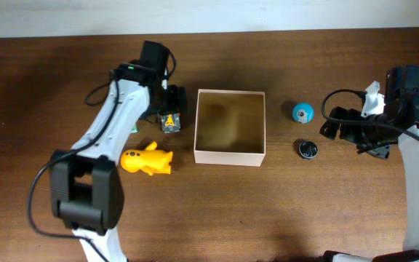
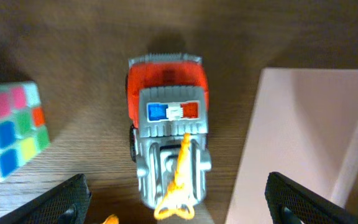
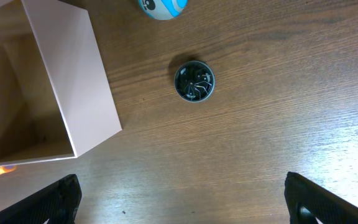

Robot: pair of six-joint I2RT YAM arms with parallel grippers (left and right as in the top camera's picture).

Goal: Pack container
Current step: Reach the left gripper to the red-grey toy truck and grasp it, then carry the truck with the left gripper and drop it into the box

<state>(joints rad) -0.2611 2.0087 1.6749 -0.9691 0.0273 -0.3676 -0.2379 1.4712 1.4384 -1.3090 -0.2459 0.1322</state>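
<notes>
From above, the box (image 1: 228,156) sits in the middle of the counter (image 1: 282,211), the left claw (image 1: 169,108) over a toy truck (image 1: 169,122) just beside its left wall, a yellow toy (image 1: 146,161) nearby. The left wrist view shows that claw spread wide astride the truck, a colour cube (image 2: 11,130) alongside. In the right wrist view the right claw (image 3: 188,205) gapes wide, a dark disc (image 3: 194,81) and blue ball (image 3: 161,6) near the box.

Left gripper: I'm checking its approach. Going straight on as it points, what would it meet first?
Probably the red-and-grey toy truck, which lies between the fingers of the open left gripper; depth is unclear.
</notes>
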